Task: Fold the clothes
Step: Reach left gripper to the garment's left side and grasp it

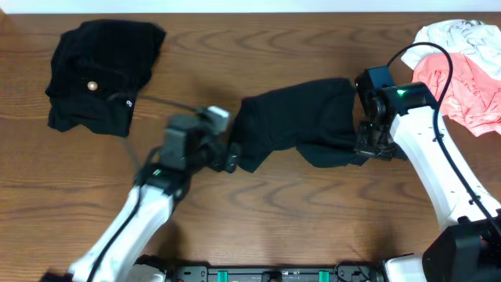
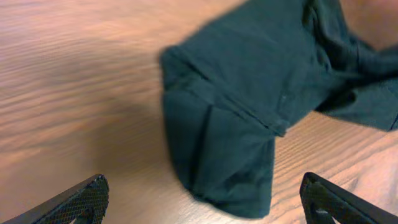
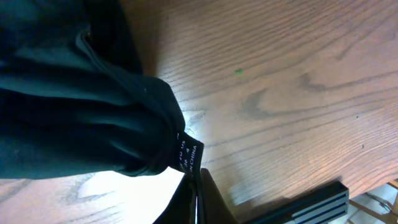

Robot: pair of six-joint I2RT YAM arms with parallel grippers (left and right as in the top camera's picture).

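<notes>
Overhead, a crumpled black fabric garment with a pale button (image 1: pixel 102 82) is lying far left, set aside. The left gripper (image 1: pixel 229 159) is hovering wide open and empty beside the plain black short-sleeved shirt (image 1: pixel 293 117) at centre, likely lining up on its left end. The right gripper (image 1: pixel 366 147) is pinching the shirt's right edge, probably to stretch it. Far right, pink and white fabric clothes (image 1: pixel 466 70) are waiting.

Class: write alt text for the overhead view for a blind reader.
A black shirt lies crumpled on the table, the right gripper pinching one end, the open left gripper at the other. A black pile and a pink-and-white pile sit in the far corners.
</notes>
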